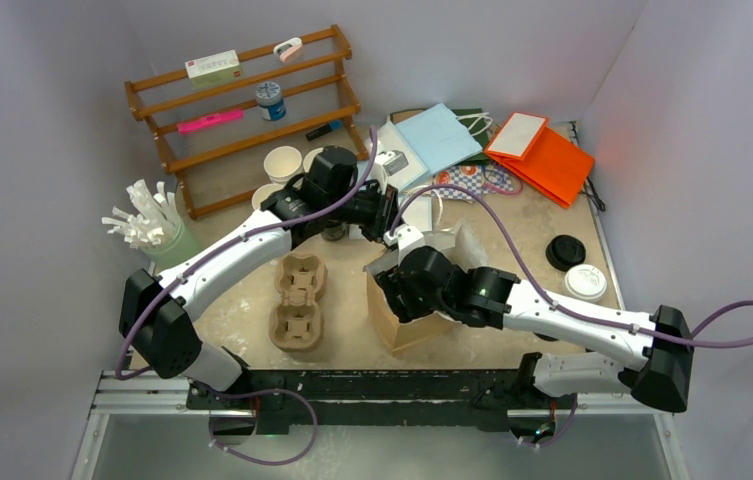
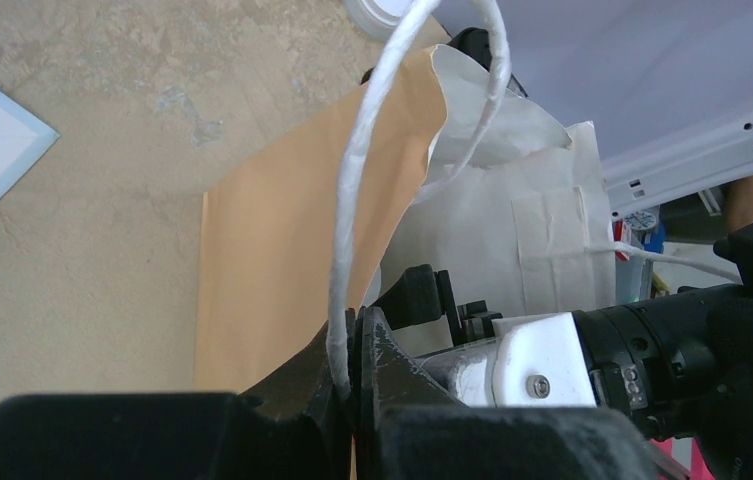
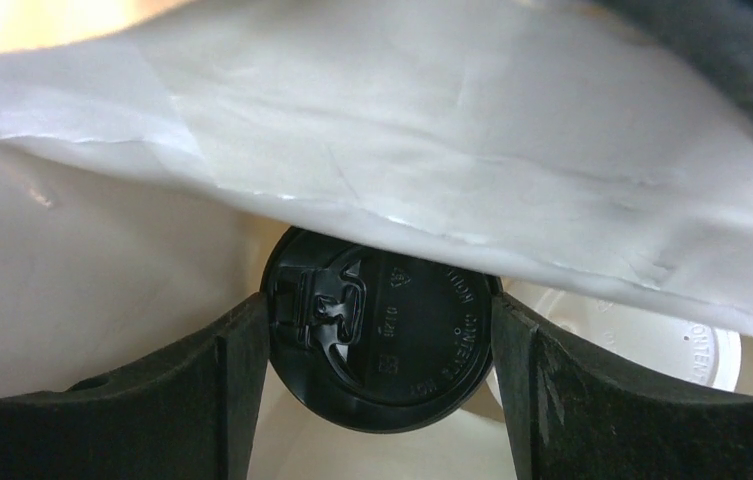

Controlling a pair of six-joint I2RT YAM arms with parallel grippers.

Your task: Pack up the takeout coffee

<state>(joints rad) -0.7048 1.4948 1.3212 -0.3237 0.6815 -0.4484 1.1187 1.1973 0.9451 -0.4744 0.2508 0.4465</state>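
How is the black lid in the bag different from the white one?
The black lid is dark; the white lid is pale. The black lid sits between the right gripper's fingers; the white lid lies outside them. The black lid shows nearly whole; the white lid is half hidden under the bag's paper. Both are round with raised lettering.

White lid [image 3: 642,342] half behind bag wall [image 3: 452,150]

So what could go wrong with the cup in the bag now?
The left end effector pinches the bag's thin rim by the handle; if that slips, the paper bag may sag shut. Its creased wall hangs over the black-lidded cup in the right end effector and might snag it. A white lid sits close beside, so they could bump.
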